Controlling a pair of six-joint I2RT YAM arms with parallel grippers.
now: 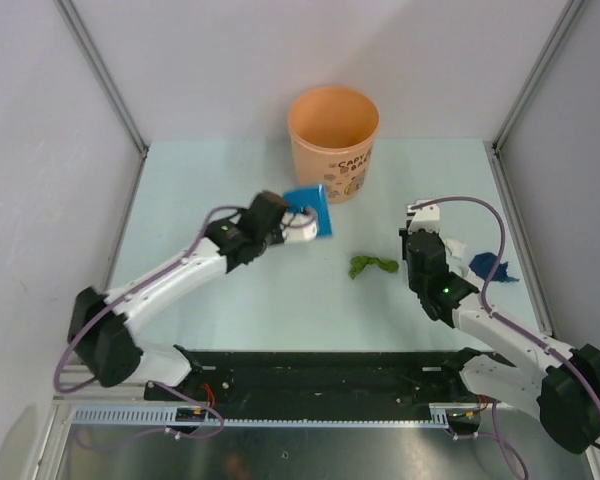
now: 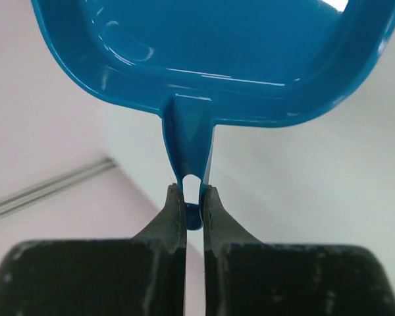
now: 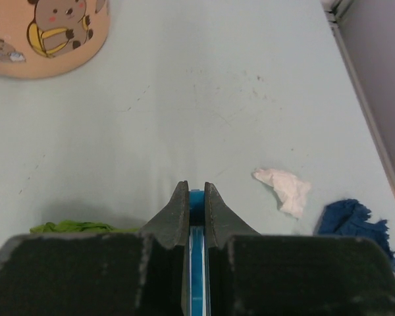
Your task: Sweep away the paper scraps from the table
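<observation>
Left gripper is pinched shut on the thin handle tab of the blue dustpan, holding the pan off the desk just beside the orange bucket; the part of the tray that shows in the wrist view has nothing in it. Right gripper is closed narrow on a thin blue handle, most likely the brush, though its head is out of sight. It hovers low over the right side of the desk. Four paper scraps lie there: a green scrap near the middle, left of the right arm, and two white scraps and a blue scrap close together by the right edge. I judge the task partly done, with the pan up at the bucket for emptying and a new pass due. That pass calls for bringing the pan down with its lip flat on the desk next to the green scrap, then drawing the brush across so the scrap slides in. The white and blue scraps by the wall would follow and leave less room for the brush.
</observation>
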